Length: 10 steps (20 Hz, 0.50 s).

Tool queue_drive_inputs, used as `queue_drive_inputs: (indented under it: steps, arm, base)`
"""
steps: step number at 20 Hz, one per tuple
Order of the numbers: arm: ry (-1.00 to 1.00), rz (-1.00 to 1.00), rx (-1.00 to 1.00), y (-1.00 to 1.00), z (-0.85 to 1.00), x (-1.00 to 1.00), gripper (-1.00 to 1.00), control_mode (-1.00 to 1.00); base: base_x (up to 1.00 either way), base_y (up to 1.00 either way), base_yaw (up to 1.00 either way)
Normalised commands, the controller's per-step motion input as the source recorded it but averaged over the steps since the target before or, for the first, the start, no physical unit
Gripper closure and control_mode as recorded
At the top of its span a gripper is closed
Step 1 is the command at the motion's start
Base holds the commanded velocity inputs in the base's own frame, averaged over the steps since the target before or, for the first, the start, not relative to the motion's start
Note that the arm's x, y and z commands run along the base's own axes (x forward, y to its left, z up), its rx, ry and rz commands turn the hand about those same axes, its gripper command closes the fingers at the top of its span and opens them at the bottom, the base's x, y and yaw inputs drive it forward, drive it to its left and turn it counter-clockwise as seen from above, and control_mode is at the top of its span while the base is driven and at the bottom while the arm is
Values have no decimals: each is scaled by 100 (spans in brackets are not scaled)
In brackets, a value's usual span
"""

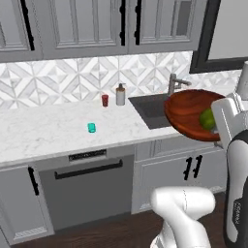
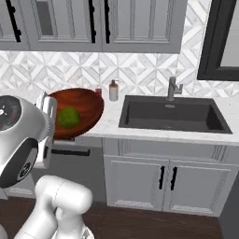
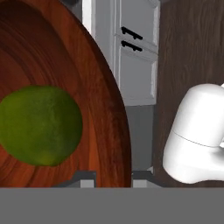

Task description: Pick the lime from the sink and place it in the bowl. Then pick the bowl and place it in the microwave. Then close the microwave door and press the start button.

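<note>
The glossy reddish-brown bowl (image 1: 186,114) (image 2: 83,108) (image 3: 103,83) hangs in the air in front of the counter edge, tilted toward the cameras. The yellow-green lime (image 1: 208,119) (image 2: 68,117) (image 3: 40,125) lies inside it, low against the wall nearest the hand. My gripper (image 1: 219,127) (image 2: 50,112) (image 3: 113,177) is shut on the bowl's rim, one finger on each side of it. Behind the bowl lies the dark sink (image 1: 147,110) (image 2: 170,116), with nothing in its basin. The microwave and its door are out of view.
A grey faucet (image 1: 174,83) (image 2: 173,87) stands behind the sink. On the white counter (image 1: 43,131) are a soap dispenser (image 1: 120,95) (image 2: 113,91), a small red cup (image 1: 105,100) and a teal cup (image 1: 91,127). A dishwasher (image 1: 87,189) and cabinet doors (image 2: 165,179) sit below.
</note>
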Motion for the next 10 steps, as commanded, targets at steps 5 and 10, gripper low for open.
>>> queue_drive_inputs:
  steps: [5, 10]
  arm:
    - [0, 0, 0, 0, 0, 0, 100, 100]
    - [0, 0, 0, 0, 0, 0, 100, 100]
  base:
    - [-17, -12, -44]
    - [-2, -12, -60]
